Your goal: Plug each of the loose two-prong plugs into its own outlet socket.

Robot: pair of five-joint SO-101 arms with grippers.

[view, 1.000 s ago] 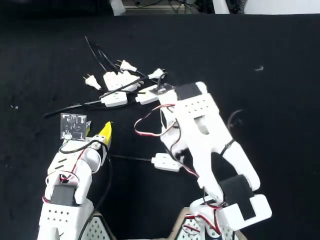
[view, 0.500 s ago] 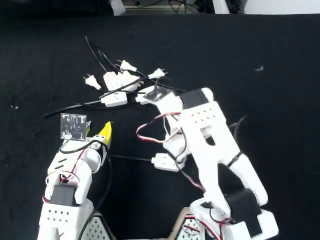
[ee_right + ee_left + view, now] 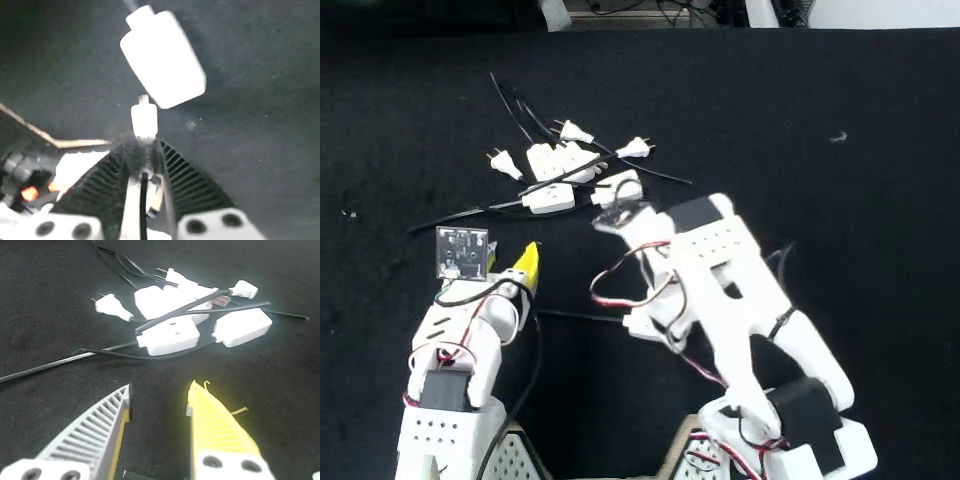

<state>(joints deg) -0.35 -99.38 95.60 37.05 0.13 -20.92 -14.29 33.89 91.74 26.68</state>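
My right gripper (image 3: 145,145) is shut on a small white two-prong plug (image 3: 144,121) with a black cord running back between the fingers. A white outlet socket (image 3: 162,60) lies on the black cloth just beyond the plug's tip, not touching it. From above, this socket (image 3: 638,323) peeks out from under the right arm (image 3: 720,250). My left gripper (image 3: 157,390) stands open and empty, short of a pile of white sockets (image 3: 167,335) and loose plugs (image 3: 112,305). Seen from above, the left gripper (image 3: 505,262) sits at the lower left.
The pile (image 3: 560,170) of sockets, plugs and tangled black cords lies at the upper left on the black table (image 3: 840,200). One long cord (image 3: 450,217) trails left from it. Both arm bases stand at the near edge.
The right arm turned a little but otherwise barely moved, staying over the lone socket. The left arm barely shifted.
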